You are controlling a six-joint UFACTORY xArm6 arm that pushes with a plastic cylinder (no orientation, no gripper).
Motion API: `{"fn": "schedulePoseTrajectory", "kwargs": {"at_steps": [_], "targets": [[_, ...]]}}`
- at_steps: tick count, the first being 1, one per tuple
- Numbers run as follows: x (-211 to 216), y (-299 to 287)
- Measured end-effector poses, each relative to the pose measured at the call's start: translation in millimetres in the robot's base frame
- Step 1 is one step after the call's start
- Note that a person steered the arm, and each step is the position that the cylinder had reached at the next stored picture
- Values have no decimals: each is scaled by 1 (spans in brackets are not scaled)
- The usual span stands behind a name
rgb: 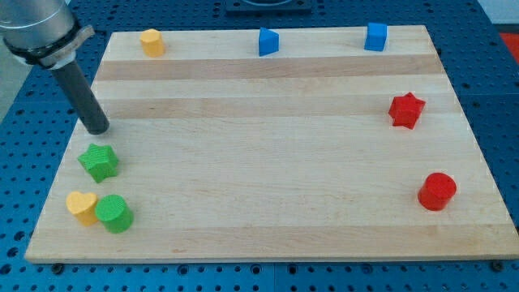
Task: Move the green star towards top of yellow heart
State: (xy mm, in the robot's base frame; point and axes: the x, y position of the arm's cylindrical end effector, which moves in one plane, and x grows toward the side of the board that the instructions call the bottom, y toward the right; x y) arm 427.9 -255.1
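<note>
The green star (99,162) lies near the board's left edge, in the lower left part of the view. The yellow heart (80,206) lies just below it and slightly left, touching a green cylinder (113,213) on its right. My tip (98,130) rests on the board just above the green star, a small gap apart from it. The rod slants up and left toward the arm's grey body at the view's top left.
A yellow block (152,41), a blue block (268,41) and a blue cube (375,36) sit along the top edge. A red star (406,110) and a red cylinder (437,191) sit at the right. The wooden board (268,146) lies on a blue perforated table.
</note>
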Motion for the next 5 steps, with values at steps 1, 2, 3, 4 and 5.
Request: {"fn": "schedulePoseTrajectory", "kwargs": {"at_steps": [1,2,3,4,5], "targets": [[23,-3],[36,-22],[47,-32],[54,-32],[20,-28]]}}
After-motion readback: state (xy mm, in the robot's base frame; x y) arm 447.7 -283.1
